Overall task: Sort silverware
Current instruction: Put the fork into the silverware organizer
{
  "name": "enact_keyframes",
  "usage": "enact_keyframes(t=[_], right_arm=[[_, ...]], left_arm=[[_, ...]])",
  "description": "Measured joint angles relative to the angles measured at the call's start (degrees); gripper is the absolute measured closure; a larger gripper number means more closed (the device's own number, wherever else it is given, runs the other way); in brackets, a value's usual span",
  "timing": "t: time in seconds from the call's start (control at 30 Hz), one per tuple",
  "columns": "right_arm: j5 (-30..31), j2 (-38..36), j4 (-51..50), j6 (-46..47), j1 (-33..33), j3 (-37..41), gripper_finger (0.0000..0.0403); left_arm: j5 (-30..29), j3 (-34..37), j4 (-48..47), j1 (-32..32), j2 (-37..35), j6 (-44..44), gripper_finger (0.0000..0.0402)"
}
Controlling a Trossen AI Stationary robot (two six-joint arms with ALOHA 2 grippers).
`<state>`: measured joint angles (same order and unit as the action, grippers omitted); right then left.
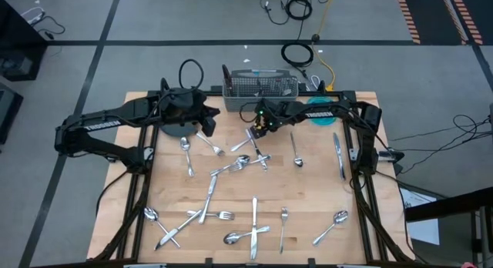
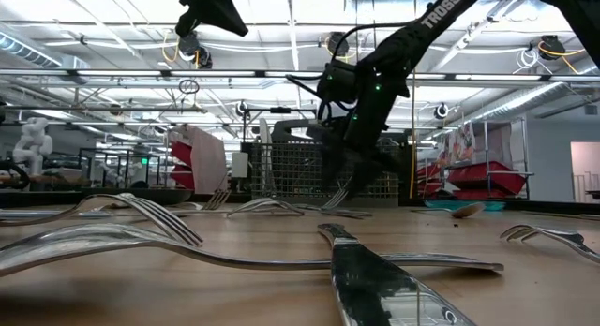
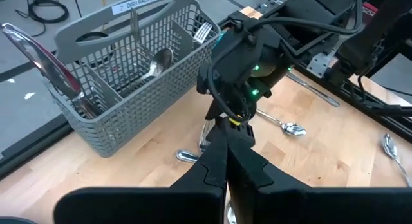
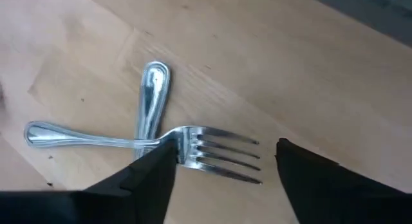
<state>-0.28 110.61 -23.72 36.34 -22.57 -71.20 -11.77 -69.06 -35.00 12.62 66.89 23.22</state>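
The bench [image 1: 177,199] is a light wooden top with a dark frame around it. The grey caddy [image 1: 260,85] stands at the middle of the far edge, and the left wrist view shows a spoon [image 3: 156,62] and a fork [image 3: 203,32] standing inside it. A teal round thing [image 1: 320,115] lies near the far right corner, partly under the right arm.

The silverware is spread over most of the bench. A knife [image 1: 254,217] lies near the middle of the near edge, with a fork [image 1: 283,228] just beside it on the right and a spoon [image 1: 333,226] further toward the near right corner. Several pieces cross each other near the near left corner [image 1: 185,220]. A knife [image 1: 337,154] lies along the right edge, and a spoon [image 1: 296,151] is between it and the middle.

The right tool [image 4: 225,169] is low over the bench, just in front of the caddy, with its fingers wide apart. Between them lies a fork [image 4: 193,149] that crosses over another handle [image 4: 152,98]. One finger [image 4: 145,179] is at the neck of the fork; I cannot tell if it touches.

The left tool [image 3: 225,163] is raised above the far left part of the bench, with its fingers closed together and nothing between them.
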Motion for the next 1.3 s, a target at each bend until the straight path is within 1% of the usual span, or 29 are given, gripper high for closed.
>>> enact_keyframes(t=[0.1,0.17,0.3,0.33,0.5,0.63,0.77,0.87,1.13,1.2,1.3], right_arm=[[-0.1,0.0,-1.3,0.1,0.1,0.0,0.0216],[-0.2,0.0,-1.5,-0.6,0.2,0.0,0.0263],[-0.4,0.0,-1.5,-3.2,0.1,0.0,0.0369],[-0.8,0.0,-1.4,-4.0,0.1,0.0,0.0384],[-2.3,-0.2,-1.9,-4.4,0.6,-0.1,0.0398],[-2.4,-2.9,-3.8,-4.4,2.4,-0.5,0.04],[2.5,-9.6,-8.5,-4.7,4.8,-0.6,0.0402],[6.8,-16.5,-12.3,-5.4,6.1,-0.6,0.0402],[16.6,-33.6,-23.6,-5.2,6.9,-0.9,0.0402],[19.4,-36.3,-29.0,-5.2,6.9,-3.1,0.0402],[22.3,-38.2,-38.1,-5.4,6.9,-9.1,0.0402]], left_arm=[[-0.4,0.0,0.0,0.0,0.0,-0.2,0.0391],[-0.5,0.0,0.0,0.0,0.0,-0.2,0.0391],[-0.6,0.0,0.0,0.0,0.0,-1.5,0.0391],[-0.6,0.0,0.0,0.0,0.0,-1.5,0.0391],[-0.7,0.0,0.0,0.0,0.0,-1.6,0.0391],[-0.7,0.0,0.0,0.0,0.0,-1.5,0.0391],[-0.7,0.0,0.0,0.0,0.0,-1.5,0.0391],[-0.7,0.0,0.0,0.0,0.0,-1.6,0.0391],[-0.7,0.0,0.0,0.0,0.0,-1.5,0.0391],[-0.2,0.0,0.0,0.0,0.0,-1.2,0.0391],[1.2,0.0,0.4,-0.2,-0.4,-1.1,0.0391]])
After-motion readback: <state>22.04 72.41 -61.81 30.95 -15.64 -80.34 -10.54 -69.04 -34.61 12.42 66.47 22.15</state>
